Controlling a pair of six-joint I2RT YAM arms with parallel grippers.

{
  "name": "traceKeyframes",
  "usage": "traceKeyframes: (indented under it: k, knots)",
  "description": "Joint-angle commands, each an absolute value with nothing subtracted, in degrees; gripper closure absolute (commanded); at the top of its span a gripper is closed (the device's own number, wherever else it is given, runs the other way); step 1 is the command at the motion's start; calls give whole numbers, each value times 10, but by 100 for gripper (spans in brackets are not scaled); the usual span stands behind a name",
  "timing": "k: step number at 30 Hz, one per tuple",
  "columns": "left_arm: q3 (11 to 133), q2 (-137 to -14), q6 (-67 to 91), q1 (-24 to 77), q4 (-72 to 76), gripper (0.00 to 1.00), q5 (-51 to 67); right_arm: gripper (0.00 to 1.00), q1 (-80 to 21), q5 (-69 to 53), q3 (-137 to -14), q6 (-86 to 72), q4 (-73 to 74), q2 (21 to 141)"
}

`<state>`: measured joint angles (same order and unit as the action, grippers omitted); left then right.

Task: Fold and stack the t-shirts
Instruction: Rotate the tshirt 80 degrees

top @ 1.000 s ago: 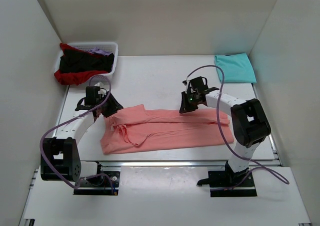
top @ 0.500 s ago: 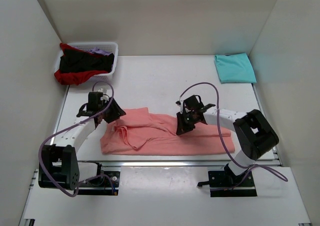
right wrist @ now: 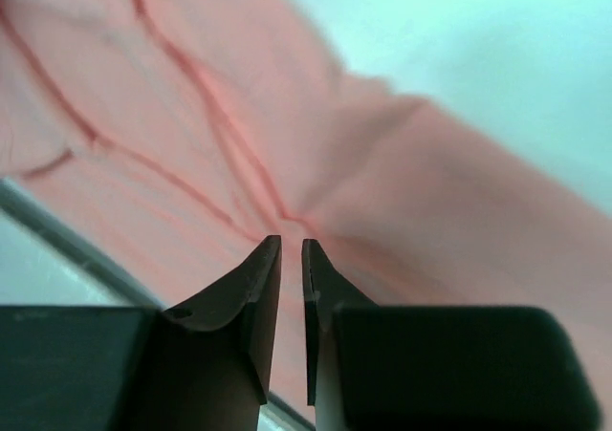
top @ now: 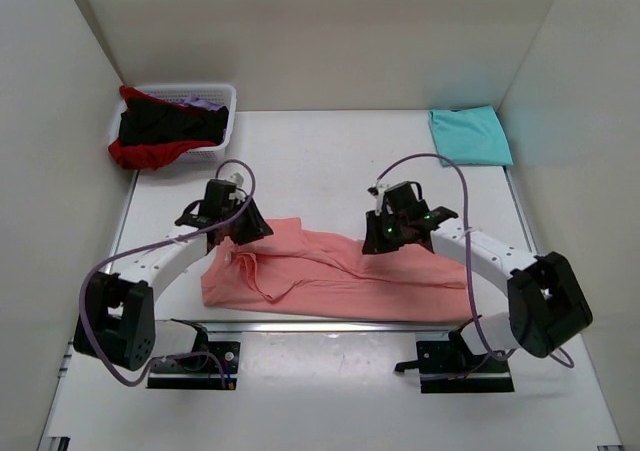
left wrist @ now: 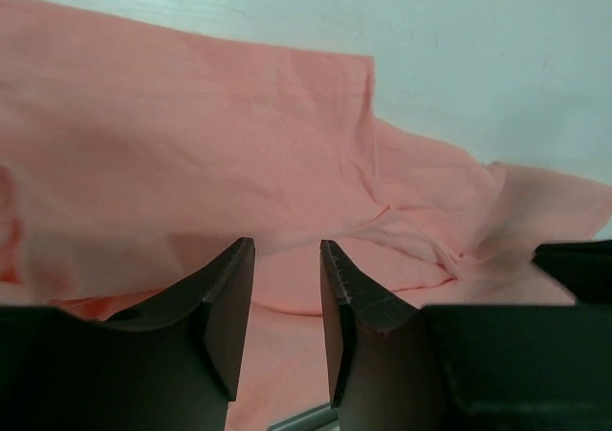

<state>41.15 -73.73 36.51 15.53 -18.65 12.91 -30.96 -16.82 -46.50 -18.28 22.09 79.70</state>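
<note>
I see salmon-pink shirt (top: pixel 330 276) spread wide and rumpled across lower middle of overhead frame, on counter (top: pixel 310 161) near front edge. My left claw (top: pixel 250 233) sits over shirt's left end, released: fingers (left wrist: pixel 229 297) apart, nothing between. My right claw (top: pixel 378 241) low over shirt's upper edge, right of centre: only narrow slit between fingers (right wrist: pixel 258 297), no cloth pinched. Turquoise shirt (top: pixel 470 136) folded at upper right, well apart. Basket (top: pixel 222 96) at upper left holds black shirt (top: pixel 165 123), red shirt (top: pixel 140 154), lilac shirt (top: pixel 200 101).
</note>
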Motion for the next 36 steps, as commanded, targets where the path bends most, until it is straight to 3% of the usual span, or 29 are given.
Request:
traceKeyframes:
  k: [1,8,15,22,24,27,33,36]
  knots:
    - [436,-770,388,199,-213,55,91,86,-267,-86,-485,-173,275,757]
    - [476,-915,414,236,-230,59,59,83,-188,-29,-430,-162,337,729]
    - [709,-1137,394,246,-311,62,78,83,-168,-59,-430,-177,354,792]
    - [1168,-1422,375,251,-470,66,104,82,-190,-79,-506,-191,345,870]
    - [1388,-1514,384,245,-530,68,119,83,-201,-96,-526,-206,344,888]
    - [1601,-1640,437,230,-571,75,175,83,-242,-124,-536,-228,314,912]
    - [1405,-1601,533,208,-317,77,270,84,-323,-188,-577,-263,271,995]
    - [1496,-1668,597,200,-257,74,309,85,-358,-227,-607,-280,230,1040]
